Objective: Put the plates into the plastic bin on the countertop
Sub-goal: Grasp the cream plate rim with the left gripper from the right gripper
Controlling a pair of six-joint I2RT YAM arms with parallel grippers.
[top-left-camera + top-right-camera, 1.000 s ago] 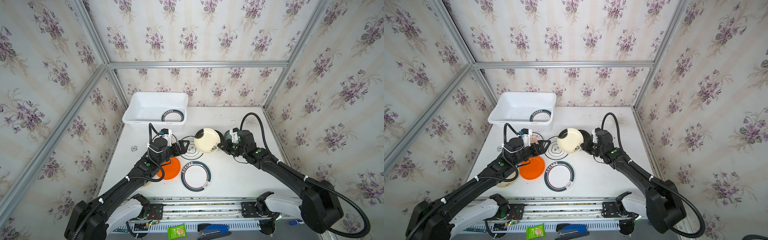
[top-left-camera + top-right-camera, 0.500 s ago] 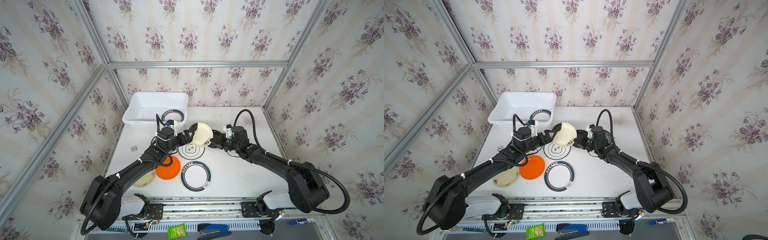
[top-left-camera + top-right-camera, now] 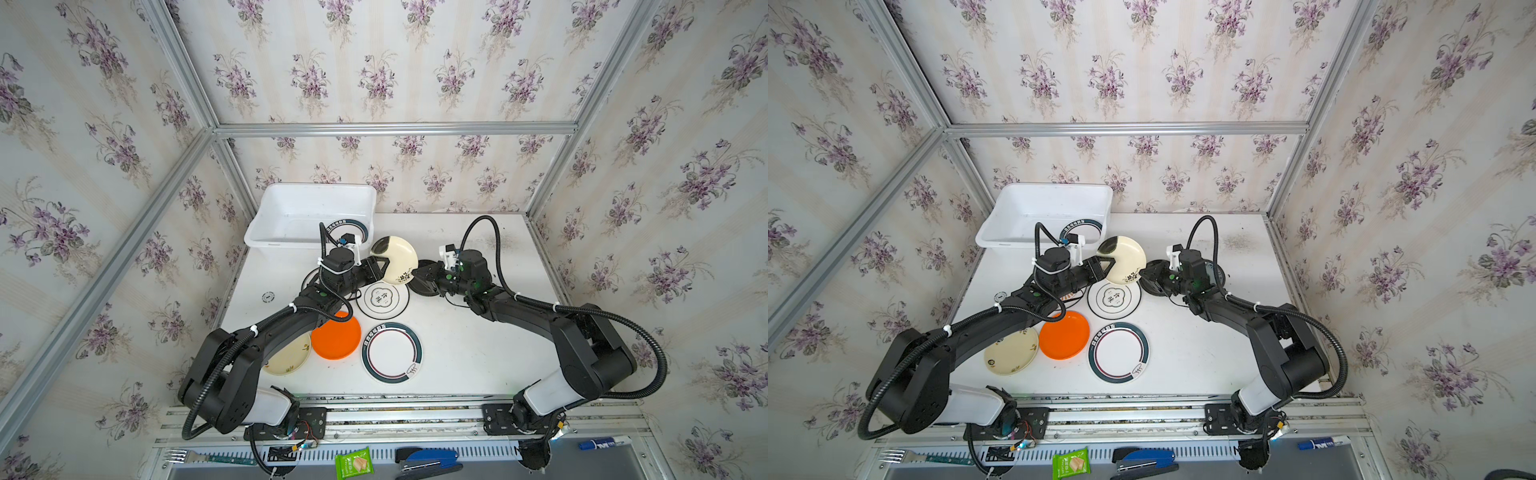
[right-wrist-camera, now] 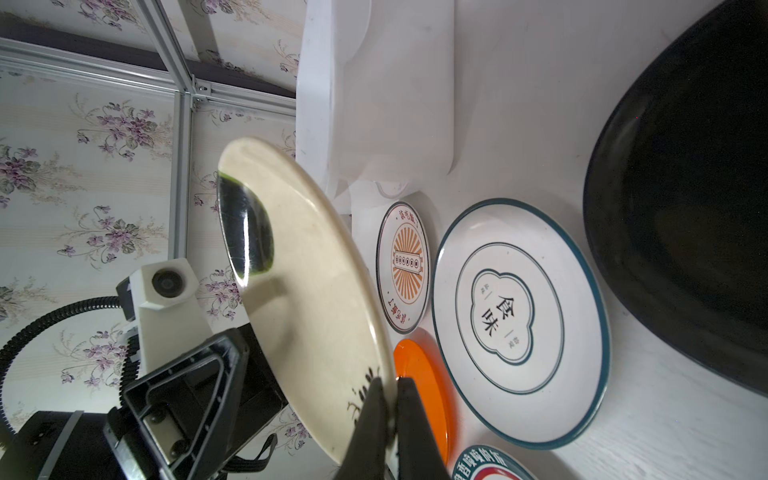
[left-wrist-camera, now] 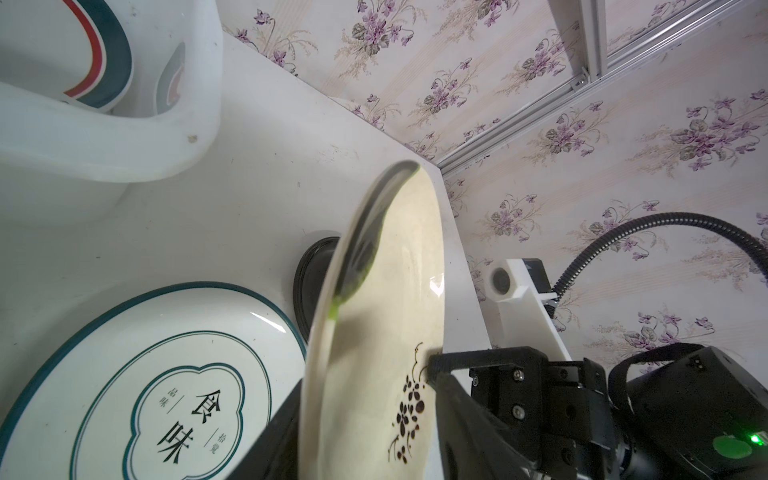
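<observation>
At the far left corner, plastic bin (image 3: 268, 242): it is set on the table (image 3: 478, 353) against the far edge, and a teal-banded plate (image 3: 350, 227) is seen inside it, at its near right corner.
Cream plate (image 3: 397, 257): it is held in the air, steeply tilted, over the far half of the table, just beside the bin's near right corner and outside the bin. A dark smear is carried near one rim and a dark floral sprig near the opposite rim.
Right fingers (image 4: 415, 428): they are pressed onto the cream plate's rim beside the sprig, one on each face, so the plate is pinched between them.
Left fingers (image 4: 237, 357): they are placed at the other side of the same plate. The rim is only straddled, not yet squeezed.
Black plate (image 4: 685, 208): it is laid flat on the table beneath the right fingers.
Emblem plate (image 3: 382, 297): it is laid flat at the table's middle, below the held plate and just beside the black plate.
Sunburst plate (image 4: 403, 270): it is laid between the emblem plate and the bin, and is largely hidden by the left arm (image 3: 282, 324) in both top views.
Orange plate (image 3: 336, 336): it is laid toward the near edge, between a second cream plate (image 3: 291, 359), partly covered by the left arm, and a second teal-banded plate (image 3: 392, 353).
</observation>
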